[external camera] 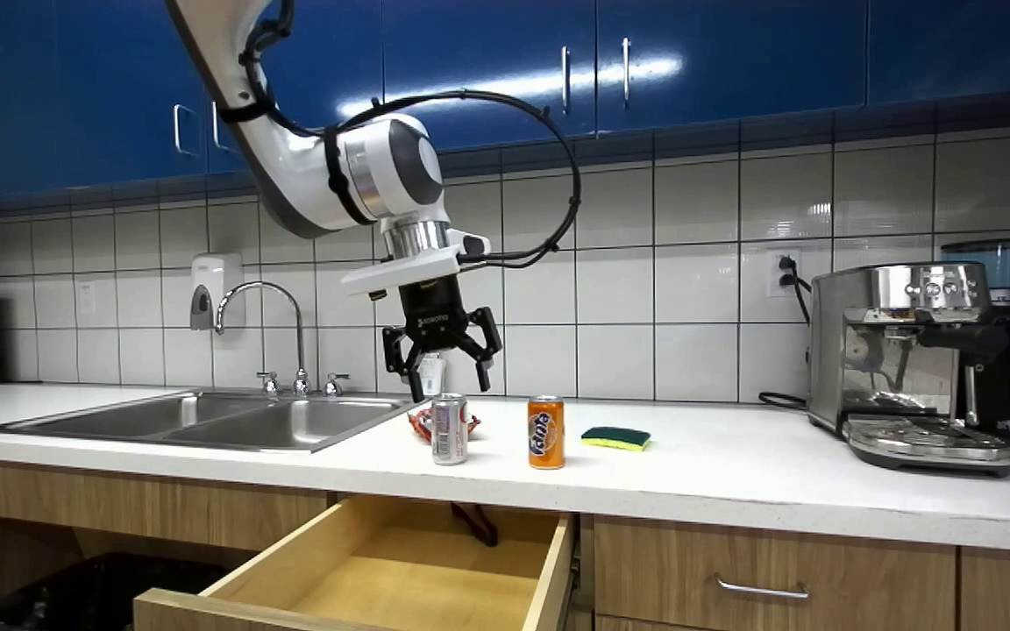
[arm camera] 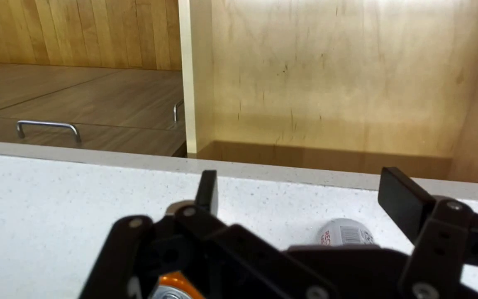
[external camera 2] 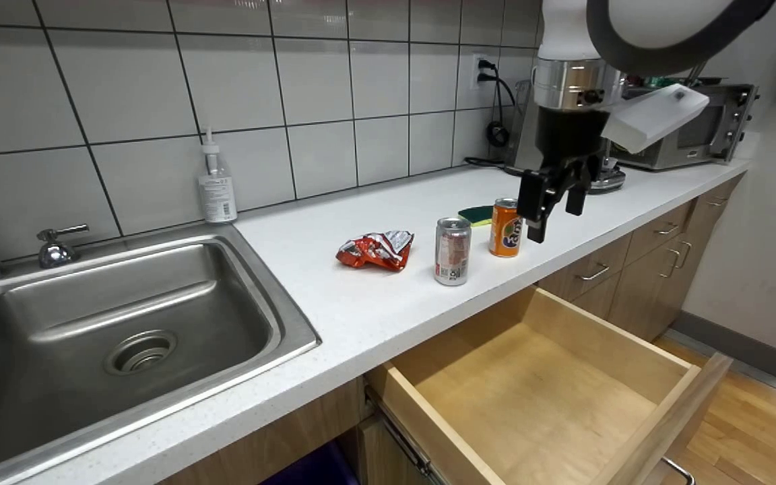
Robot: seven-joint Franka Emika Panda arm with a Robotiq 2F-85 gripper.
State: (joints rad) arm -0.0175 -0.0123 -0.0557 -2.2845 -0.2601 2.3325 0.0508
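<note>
A white worktop is backed by a pale tiled wall, with blue cupboards fixed above. A steel sink is set into the worktop, with a coffee machine stood well apart from it. A wooden drawer is pulled out below the front edge. A silver can and an orange can are stood upright near each other, while a red wrapper and a green sponge are laid nearer the wall. In the air near the cans, the tool is spread wide, with nothing gripped
</note>
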